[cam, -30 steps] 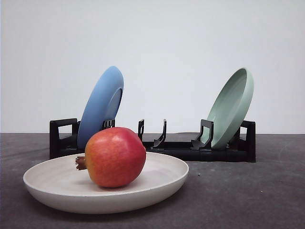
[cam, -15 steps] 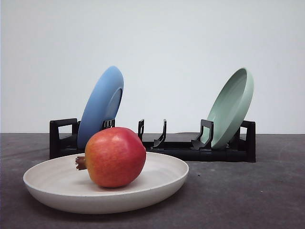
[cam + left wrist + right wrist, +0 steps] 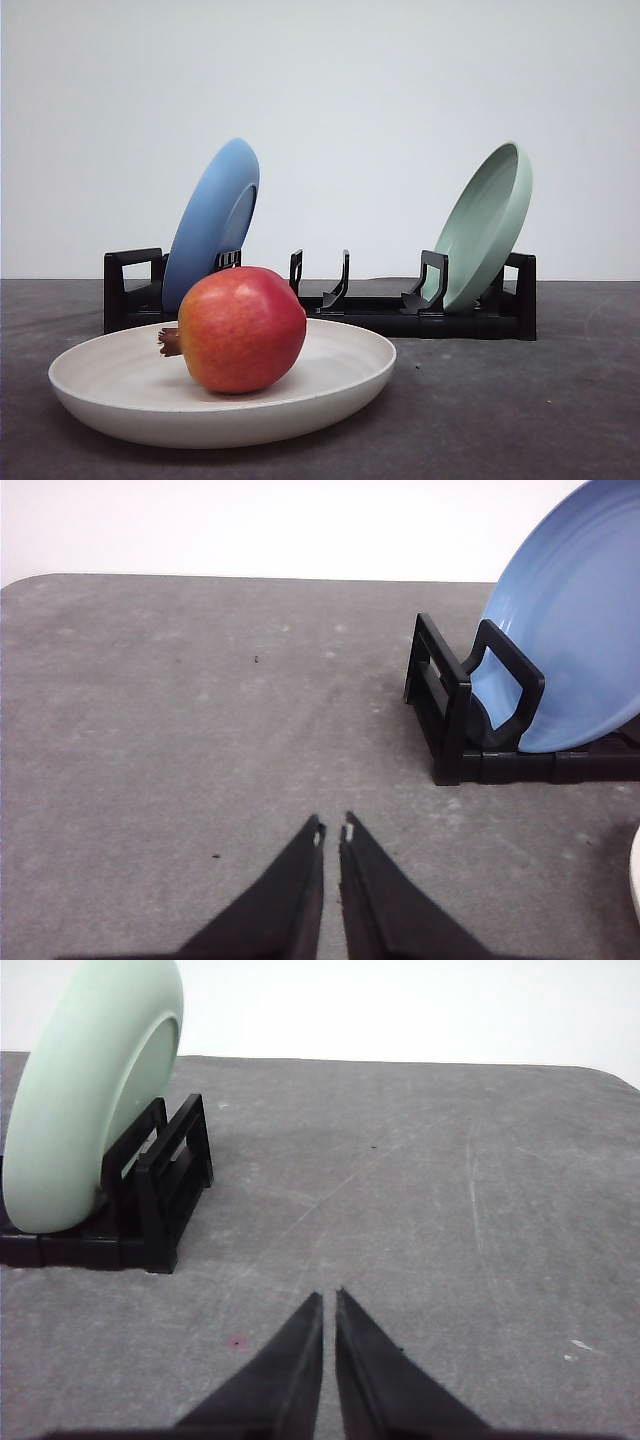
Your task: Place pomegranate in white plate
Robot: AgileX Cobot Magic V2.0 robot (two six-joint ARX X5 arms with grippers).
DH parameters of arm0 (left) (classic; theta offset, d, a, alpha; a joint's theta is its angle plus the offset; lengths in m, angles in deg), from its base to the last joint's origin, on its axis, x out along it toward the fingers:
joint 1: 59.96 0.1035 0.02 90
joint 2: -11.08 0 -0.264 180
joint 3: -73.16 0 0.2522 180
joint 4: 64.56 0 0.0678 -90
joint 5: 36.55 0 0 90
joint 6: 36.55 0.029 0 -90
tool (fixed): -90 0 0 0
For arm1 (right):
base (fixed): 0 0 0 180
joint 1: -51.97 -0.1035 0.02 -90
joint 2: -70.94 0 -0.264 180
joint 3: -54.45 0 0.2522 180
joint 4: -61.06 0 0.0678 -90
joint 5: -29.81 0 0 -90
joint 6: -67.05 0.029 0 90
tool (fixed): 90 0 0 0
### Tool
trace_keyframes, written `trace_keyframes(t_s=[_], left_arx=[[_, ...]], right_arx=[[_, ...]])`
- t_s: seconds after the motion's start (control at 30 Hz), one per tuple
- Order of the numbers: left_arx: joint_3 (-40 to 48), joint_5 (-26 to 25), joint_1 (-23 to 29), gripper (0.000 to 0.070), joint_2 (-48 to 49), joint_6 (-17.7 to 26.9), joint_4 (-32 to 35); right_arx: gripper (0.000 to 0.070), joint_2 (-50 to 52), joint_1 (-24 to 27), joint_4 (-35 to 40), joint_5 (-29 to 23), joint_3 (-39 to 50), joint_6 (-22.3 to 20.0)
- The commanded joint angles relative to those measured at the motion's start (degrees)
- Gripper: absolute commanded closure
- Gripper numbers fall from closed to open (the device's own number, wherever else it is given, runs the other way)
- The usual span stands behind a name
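The pomegranate (image 3: 242, 329) lies on its side inside the white plate (image 3: 345, 385), about at the plate's middle, its brown crown stub pointing left. The plate sits flat on the grey tabletop (image 3: 520, 410) at the front. Behind it stands a black rack (image 3: 400, 318), with a blue plate (image 3: 212, 222) leaning in its left end and a pale green plate (image 3: 487, 225) leaning in its right end. The left tool (image 3: 332, 832) hangs over bare tabletop, its two dark fingers drawn together with only a thin slit between the tips and nothing held; the left end of the rack and the blue plate are near it, and a sliver of the white plate's rim shows at the edge of the left wrist view. The right tool (image 3: 329, 1300) is likewise nearly closed and empty, over bare tabletop, with the green plate and the rack's right end near it. Both tools are well apart from the fruit.
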Motion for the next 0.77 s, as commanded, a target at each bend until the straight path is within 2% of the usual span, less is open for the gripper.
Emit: trace_keyframes(t_s=[0.0, 0.73], left_arx=[[0.6, 0.1, 0.0, 0.0694, 0.1, 0.9, 0.0], [0.6, 0.1, 0.0, 0.0694, 0.1, 0.9, 0.0]], right_arx=[[0.0683, 0.0, 0.1, 0.5, 0.0, 0.2, -0.3], [0.0683, 0.0, 0.1, 0.5, 0.0, 0.2, -0.3]])
